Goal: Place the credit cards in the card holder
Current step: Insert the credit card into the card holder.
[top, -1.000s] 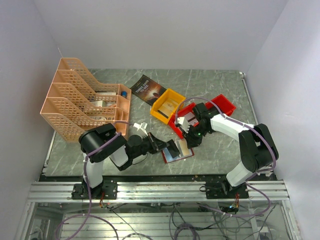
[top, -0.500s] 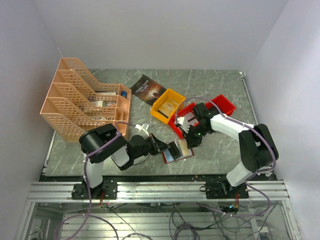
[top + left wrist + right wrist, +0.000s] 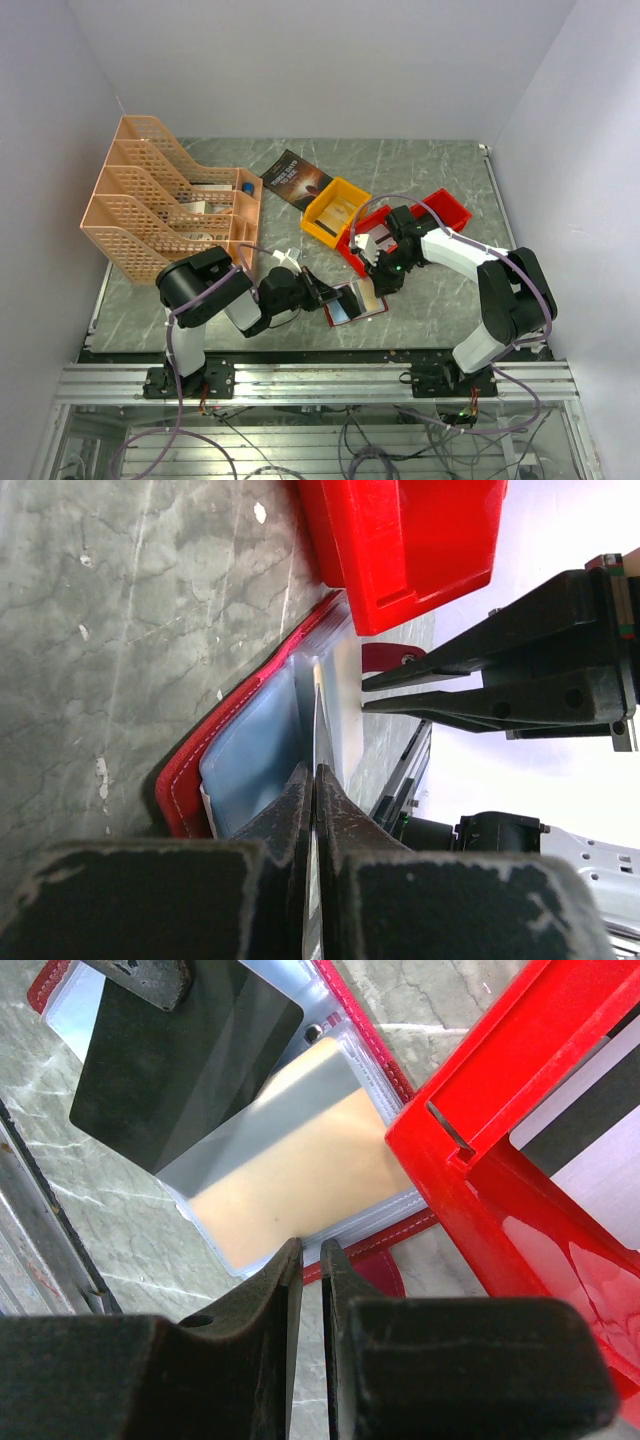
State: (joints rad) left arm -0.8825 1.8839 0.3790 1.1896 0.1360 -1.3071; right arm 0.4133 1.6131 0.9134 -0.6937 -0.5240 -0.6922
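The dark red card holder [image 3: 366, 306] lies open near the table's front edge, its pale clear pockets up. In the right wrist view a beige card with a grey stripe [image 3: 290, 1165] sits in a pocket. My left gripper [image 3: 326, 293] is shut on a dark card [image 3: 180, 1060], held edge-on [image 3: 317, 725] over the holder's pockets [image 3: 250, 760]. My right gripper [image 3: 311, 1248] is nearly closed, pinching the holder's right edge [image 3: 355, 1243] beside its red tab. It also shows in the left wrist view [image 3: 366, 695].
A red bin [image 3: 372, 228] holding more cards stands right behind the holder, close to my right gripper. A second red bin [image 3: 447, 208], a yellow bin [image 3: 335, 210], a dark book [image 3: 293, 178] and an orange file rack [image 3: 165, 205] stand farther back.
My left gripper has shifted slightly with the dark card over the open holder. The right arm has not moved.
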